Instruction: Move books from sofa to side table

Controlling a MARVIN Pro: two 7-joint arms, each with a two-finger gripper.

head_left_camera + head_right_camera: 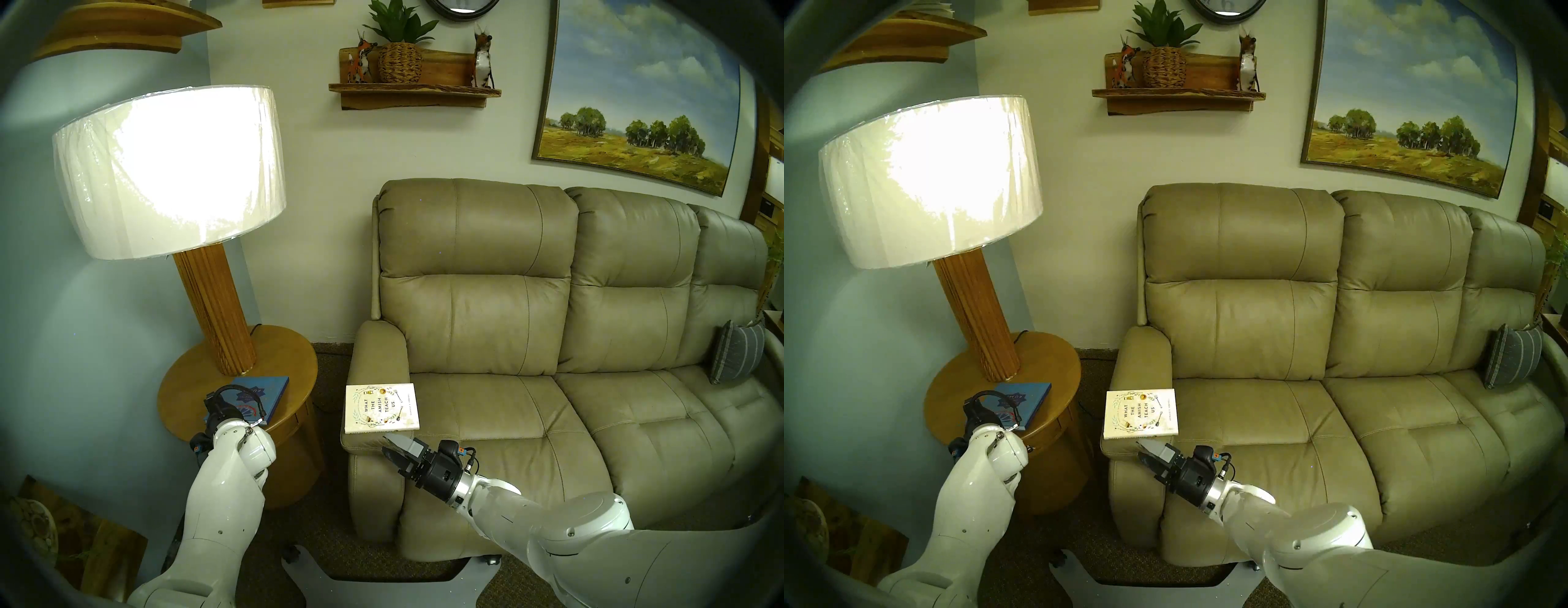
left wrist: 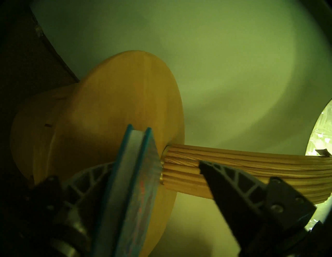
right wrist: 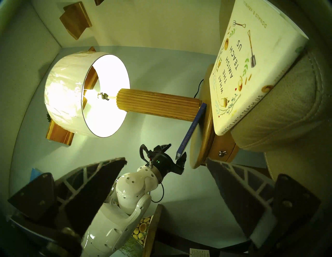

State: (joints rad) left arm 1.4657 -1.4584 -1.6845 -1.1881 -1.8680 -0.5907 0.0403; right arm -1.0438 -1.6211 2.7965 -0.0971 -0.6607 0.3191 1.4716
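Turquoise-blue thin hardcover book with a dark star panel [image 3: 190,129] rests aslant over the small round honey-brown wooden side table [image 1: 191,382]. Its far edge lies on the tabletop against the foot of the fluted wooden lamp column [image 1: 216,305]. Its near edge is raised, lying on the lower finger of the left gripper [image 3: 177,149]. In the left wrist view the jaws stand apart: one finger lies along the book's cover and the other is clear of it, in front of the lamp column. The tilt appears to come from the way the book is being delivered, far edge down first with the column as a stop, so that the near edge can drop flat once the finger slips out. The book is on the table but not yet flat.

White hardcover book titled "WHAT THE AMISH TEACH US" [image 1: 380,407] lies cover-up on the padded arm of the tan-beige leather sofa [image 1: 551,424], at the end next to the table. One corner overhangs the arm on the table side. That free edge probably gives a finger a way in beneath the cover.

Right gripper [image 1: 388,446] hovers just beside the white book's near edge, its jaws spread wide and empty, seemingly set for the next pick.
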